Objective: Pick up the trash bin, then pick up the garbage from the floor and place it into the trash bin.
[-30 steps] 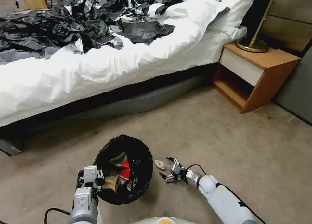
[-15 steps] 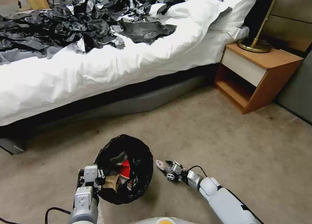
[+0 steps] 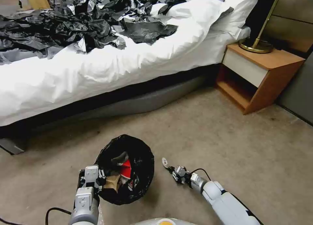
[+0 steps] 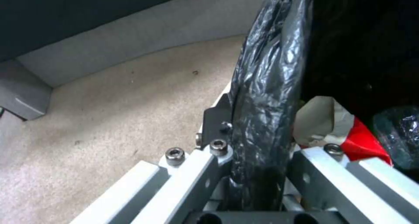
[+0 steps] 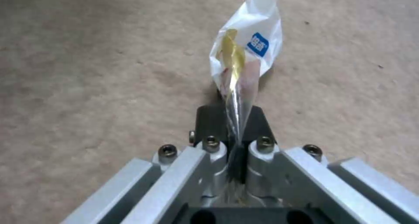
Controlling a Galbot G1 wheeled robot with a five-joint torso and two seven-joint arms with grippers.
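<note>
Two grippers work low over the carpet (image 3: 228,143), nearest the robot. On the left, the left gripper (image 3: 93,179) has its jaws clamped on the near rim of the bin (image 3: 143,163), one jaw outside the black liner (image 4: 266,86) and one inside, as the left wrist view shows. The bin tilts its mouth toward the head camera, and inside lie a red packet (image 3: 125,168), a tan scrap (image 3: 112,182) and a grey piece. Just to the right of the bin, apart from it, the right gripper (image 3: 176,173) is down near the floor with its jaws together on a wrapper (image 5: 244,59). This wrapper is white and clear, with a yellow streak and a small blue mark, and it sticks out beyond the jaws. In the head view it shows as a small pale tab (image 3: 165,161) between gripper and bin, close to the bin's right side. I cannot tell whether its far end touches the carpet.

Farther off, a bed (image 3: 97,71) with white bedding runs across the room, and crumpled black and silver sheets (image 3: 65,29) are heaped on top. To the right of the bed stands a wooden nightstand (image 3: 260,74), and on it rests the brass base of a lamp (image 3: 256,45).
</note>
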